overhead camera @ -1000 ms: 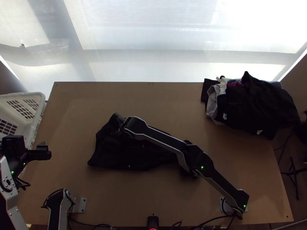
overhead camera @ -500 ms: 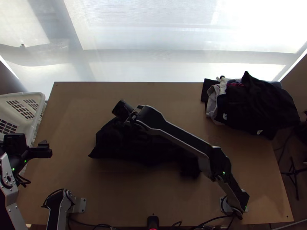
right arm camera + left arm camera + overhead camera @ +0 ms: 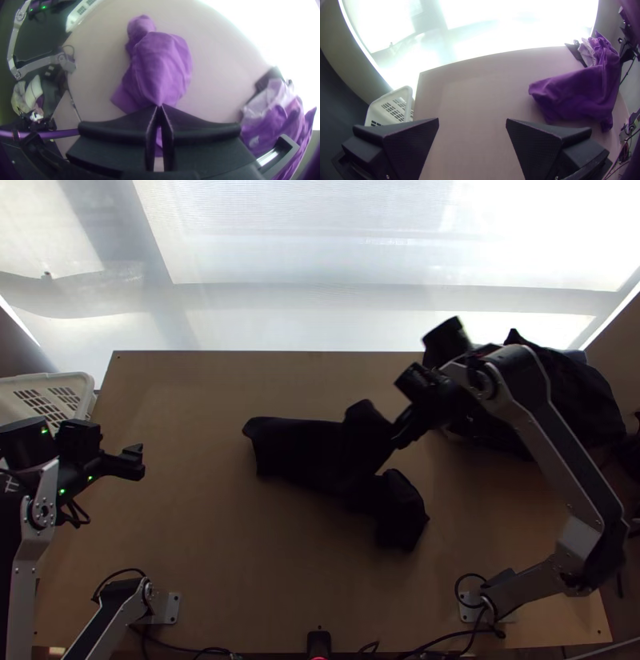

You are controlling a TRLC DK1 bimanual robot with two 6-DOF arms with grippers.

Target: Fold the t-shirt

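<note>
The black t-shirt [image 3: 300,452] is bunched near the middle of the table in the top view, its right part lifted. My right gripper [image 3: 398,440] is shut on that raised part. In the right wrist view, where the t-shirt [image 3: 158,66] looks purple, the right gripper [image 3: 160,108] pinches a gathered bit of cloth. My left gripper [image 3: 138,462] hangs over the table's left side, away from the cloth. Seen in the left wrist view, the left gripper [image 3: 472,121] is open with nothing between its fingers, and the t-shirt [image 3: 576,96] lies beyond it.
A pile of clothes [image 3: 560,396] rests at the table's back right, partly behind the right arm. A white basket [image 3: 60,386] stands beyond the left edge. Bare table [image 3: 184,420] lies between the left gripper and the t-shirt.
The right arm has swung rightward, lifting and pulling the t-shirt with it; the cloth's left end has shifted right and become more bunched. My left arm has moved slightly right and up the picture.
</note>
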